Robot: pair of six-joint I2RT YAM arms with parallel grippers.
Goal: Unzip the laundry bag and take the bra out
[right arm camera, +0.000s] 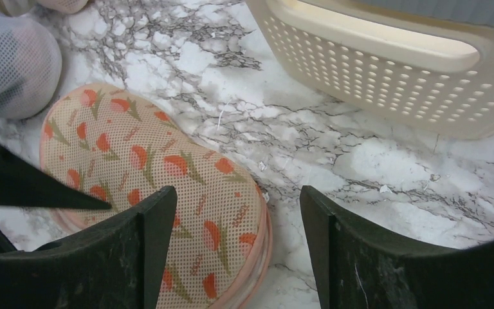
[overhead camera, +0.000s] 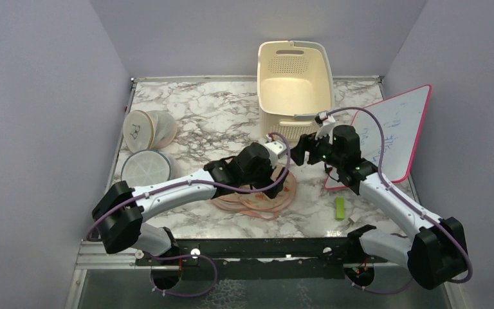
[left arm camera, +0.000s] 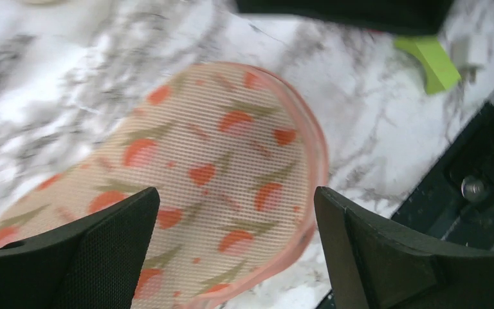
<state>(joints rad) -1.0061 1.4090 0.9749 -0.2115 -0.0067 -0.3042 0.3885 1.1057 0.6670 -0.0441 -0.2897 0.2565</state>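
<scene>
Just below the left hand (left arm camera: pixel 233 209) and right hand (right arm camera: pixel 237 203), both spread wide, lies the laundry bag (right arm camera: pixel 143 161).

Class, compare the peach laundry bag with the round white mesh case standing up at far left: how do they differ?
The laundry bag is peach with orange motifs; the white case is plain. The laundry bag is elongated; the white case is round. Both are mesh, but only the laundry bag lies flat.

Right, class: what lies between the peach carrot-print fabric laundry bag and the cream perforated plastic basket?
Bare marble tabletop alone separates bag and basket, per the right wrist view.
</scene>
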